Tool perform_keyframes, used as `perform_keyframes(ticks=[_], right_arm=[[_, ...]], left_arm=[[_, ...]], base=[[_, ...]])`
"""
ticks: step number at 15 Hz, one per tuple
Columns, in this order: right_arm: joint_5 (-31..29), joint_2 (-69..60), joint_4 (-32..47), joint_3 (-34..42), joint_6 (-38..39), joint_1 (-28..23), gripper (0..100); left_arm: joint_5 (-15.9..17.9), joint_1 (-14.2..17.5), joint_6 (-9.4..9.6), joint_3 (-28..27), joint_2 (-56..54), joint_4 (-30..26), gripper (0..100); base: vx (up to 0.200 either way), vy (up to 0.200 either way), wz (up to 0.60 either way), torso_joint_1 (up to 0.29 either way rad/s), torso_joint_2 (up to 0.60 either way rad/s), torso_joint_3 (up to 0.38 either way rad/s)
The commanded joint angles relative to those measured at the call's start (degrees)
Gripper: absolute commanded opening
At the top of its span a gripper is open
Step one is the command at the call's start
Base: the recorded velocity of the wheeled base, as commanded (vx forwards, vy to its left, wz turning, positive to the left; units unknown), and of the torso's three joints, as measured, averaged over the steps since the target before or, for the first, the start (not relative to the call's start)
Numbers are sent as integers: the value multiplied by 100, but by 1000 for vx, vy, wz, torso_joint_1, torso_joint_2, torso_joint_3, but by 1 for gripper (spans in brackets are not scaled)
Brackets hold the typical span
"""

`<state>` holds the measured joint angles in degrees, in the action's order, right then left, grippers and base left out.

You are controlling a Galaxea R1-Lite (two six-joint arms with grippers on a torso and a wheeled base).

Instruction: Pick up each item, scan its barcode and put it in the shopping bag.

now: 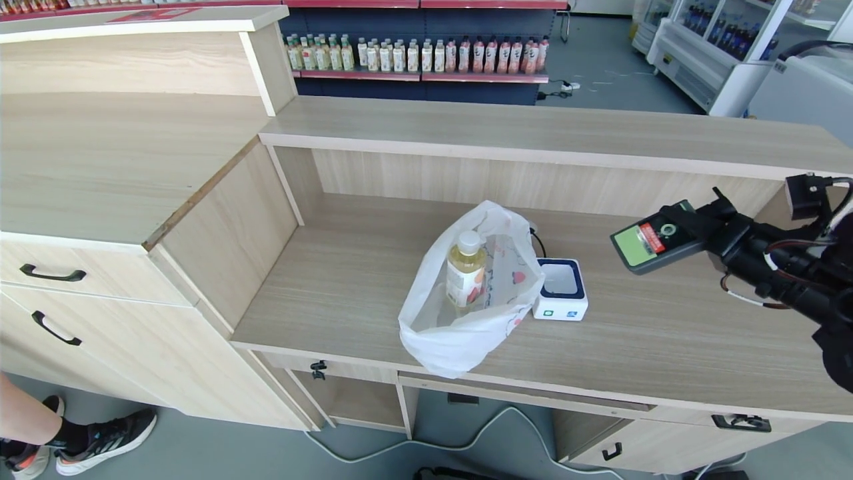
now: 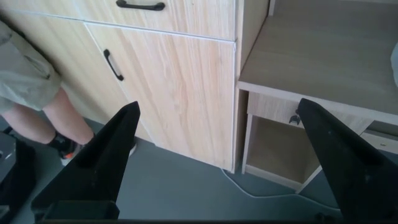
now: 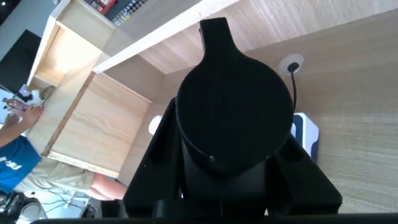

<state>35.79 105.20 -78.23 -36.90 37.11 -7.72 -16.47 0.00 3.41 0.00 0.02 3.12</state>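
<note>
Since our right gripper [image 1: 708,230] pinches the green pack [image 1: 656,239] by one end, we judge its faces left free for the scanner [image 1: 561,290], below and ahead of that grip, just beside the shopping bag [image 1: 426,320] with its bottle [image 1: 465,270]. Our left gripper [image 2: 217,124] gapes empty beside the wooden counter [image 1: 666,347]; drink shelves [image 1: 426,57] stand behind.

Wooden counter [image 1: 466,127], grey floor [image 1: 600,60], shelves [image 1: 426,75]

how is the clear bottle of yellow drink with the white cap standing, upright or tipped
Upright: the bottle stands inside the white plastic shopping bag, its white cap on top, above the bag's open mouth.
</note>
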Motion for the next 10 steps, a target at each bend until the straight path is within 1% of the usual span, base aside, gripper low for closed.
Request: perform_keyframes(ticks=[1,4,7,8,10], right_arm=[[77,905,-61,-529,60,174,0],[270,1441,-61,-1021,51,306,0],[314,1802,18,-1654,51,367,0],[306,1898,62,-1794,25,367,0],[306,1934,176,-1829,7,367,0]], left_arm=[[-5,0,1,0,-2,4,100],[12,0,1,0,-2,4,100],[-5,0,10,0,-2,13,100],[-5,0,10,0,-2,13,100],[12,0,10,0,-2,4,100]], base=[[0,0,0,0,0,0],[0,0,0,0,0,0],[0,0,0,0,0,0],[0,0,0,0,0,0],[0,0,0,0,0,0]])
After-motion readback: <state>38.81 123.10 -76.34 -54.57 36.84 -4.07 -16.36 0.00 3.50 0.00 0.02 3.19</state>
